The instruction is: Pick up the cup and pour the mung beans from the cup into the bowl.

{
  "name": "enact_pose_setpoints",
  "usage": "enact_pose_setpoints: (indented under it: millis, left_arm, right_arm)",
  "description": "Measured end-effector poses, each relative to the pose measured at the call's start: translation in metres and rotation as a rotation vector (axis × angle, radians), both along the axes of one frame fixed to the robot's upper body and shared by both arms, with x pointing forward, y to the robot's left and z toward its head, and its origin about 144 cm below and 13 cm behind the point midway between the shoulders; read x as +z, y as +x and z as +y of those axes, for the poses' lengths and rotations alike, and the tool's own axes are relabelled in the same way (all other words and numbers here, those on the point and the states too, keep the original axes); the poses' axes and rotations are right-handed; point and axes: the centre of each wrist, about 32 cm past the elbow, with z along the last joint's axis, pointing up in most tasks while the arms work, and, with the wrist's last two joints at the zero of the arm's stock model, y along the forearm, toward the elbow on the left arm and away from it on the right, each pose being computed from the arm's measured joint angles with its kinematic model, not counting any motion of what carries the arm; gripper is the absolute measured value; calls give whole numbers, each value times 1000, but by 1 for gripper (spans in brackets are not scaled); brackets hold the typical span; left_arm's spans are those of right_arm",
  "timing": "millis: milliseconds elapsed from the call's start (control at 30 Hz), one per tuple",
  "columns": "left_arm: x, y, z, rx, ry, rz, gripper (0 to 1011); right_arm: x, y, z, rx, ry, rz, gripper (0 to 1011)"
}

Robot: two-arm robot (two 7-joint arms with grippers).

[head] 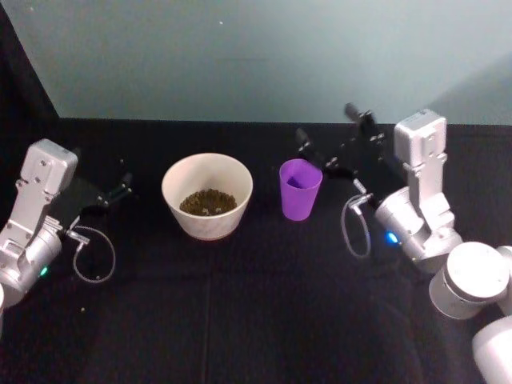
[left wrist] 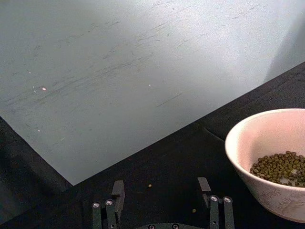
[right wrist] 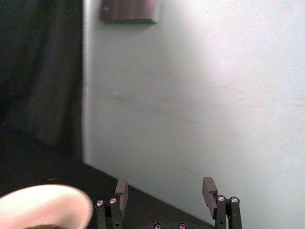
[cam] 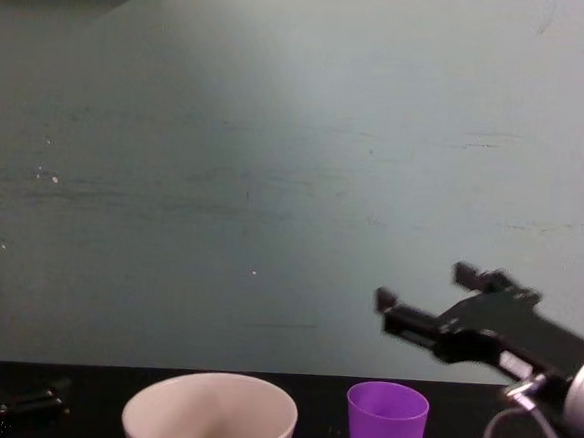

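Head view: the smooth tapered purple cup [head: 300,189] stands upright beside the spread, empty right gripper [head: 328,136]; the mung beans [head: 208,202] heap in the thick-rimmed cream bowl [head: 207,194].

Left wrist view: the left gripper [left wrist: 162,188] gapes beside the speckled bowl.

Chest view: the right gripper hangs above the cup.

Bright purple cup [head: 300,189], cream-white bowl [head: 207,194] faintly speckled outside, dark greenish-brown mung beans [head: 208,202], black worktop [head: 240,320], pale teal wall [head: 256,56].
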Motion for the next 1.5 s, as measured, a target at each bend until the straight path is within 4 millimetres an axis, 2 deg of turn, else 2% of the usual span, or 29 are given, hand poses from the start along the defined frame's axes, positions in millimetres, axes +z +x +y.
enact_pose_setpoints:
  millis: [267, 433, 767, 1500]
  left_arm:
    - [0, 0, 0, 0, 0, 0, 1000]
    - [0, 0, 0, 0, 0, 0, 1000]
    - [0, 0, 0, 0, 0, 0, 1000]
    - [0, 0, 0, 0, 0, 0, 1000]
  right_arm:
    - [9, -10, -18, -233, -35, 14, 1003]
    - [1, -10, -27, -316, -73, 103, 1003]
    - [-26, -5, -33, -334, -132, 247, 1003]
    - [-28, -5, -32, -334, -134, 253, 1003]
